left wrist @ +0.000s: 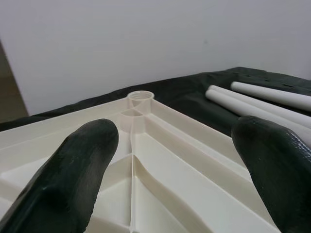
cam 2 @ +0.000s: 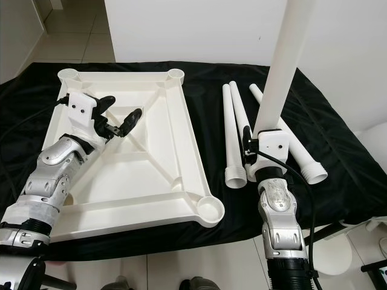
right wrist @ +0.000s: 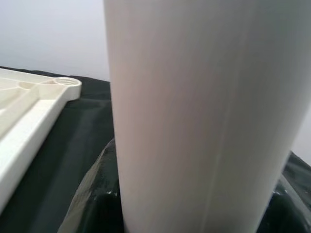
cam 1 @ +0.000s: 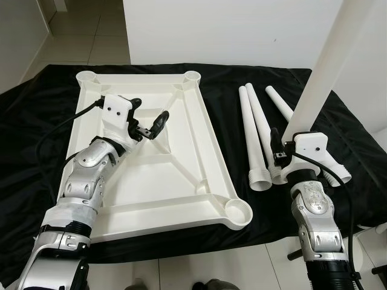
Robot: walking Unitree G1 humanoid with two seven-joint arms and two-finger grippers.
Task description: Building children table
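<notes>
A white plastic tabletop lies upside down on a black cloth, with round leg sockets at its corners, one near me and two at the far side. My left gripper hovers open over the ribbed underside, left of its middle, with nothing between its black fingers. To the right, my right gripper is shut on the lower end of a white table leg, held upright and leaning slightly, and this leg looms close in the right wrist view. Two more legs lie side by side on the cloth between the tabletop and my right arm, and a third lies at an angle beneath my right gripper, ending to its right.
The black cloth covers the whole work surface and ends at a front edge near my body. A white wall stands behind, with tiled floor at the back left. A white round object sits on the floor at the lower right.
</notes>
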